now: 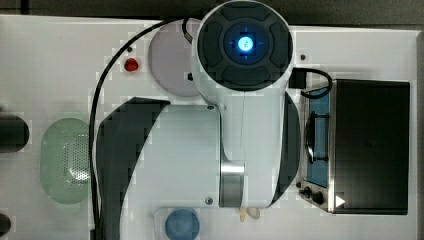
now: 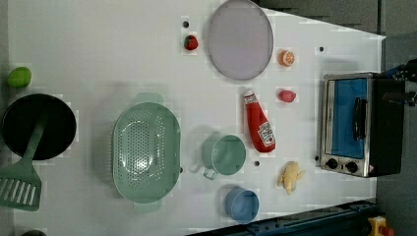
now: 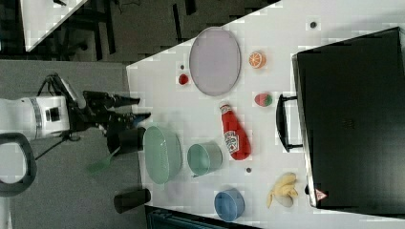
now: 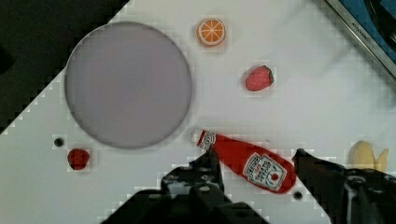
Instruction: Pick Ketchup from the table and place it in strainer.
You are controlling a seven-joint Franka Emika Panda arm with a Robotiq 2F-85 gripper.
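Hovering above the white table (image 2: 98, 49), the gripper (image 4: 254, 163) has its two dark fingers (image 4: 208, 163) spread fairly wide and holds nothing. In the wrist view the Ketchup (image 4: 250, 161) lies between them, lower down on the table and untouched. It rests flat on its side, and in the left view its long axis runs up and down, white cap toward the large grey plate (image 2: 239, 39) and broad base toward the banana (image 2: 290, 176).

It looks like a light plastic squeeze bottle, smooth and likely to give a little when pinched. The wide labelled body seems a safer hold than the tapering neck.

Beyond it in the left view sits a green cup (image 2: 223, 155), then the mint-green strainer (image 2: 146, 152), empty, well apart from the bottle.
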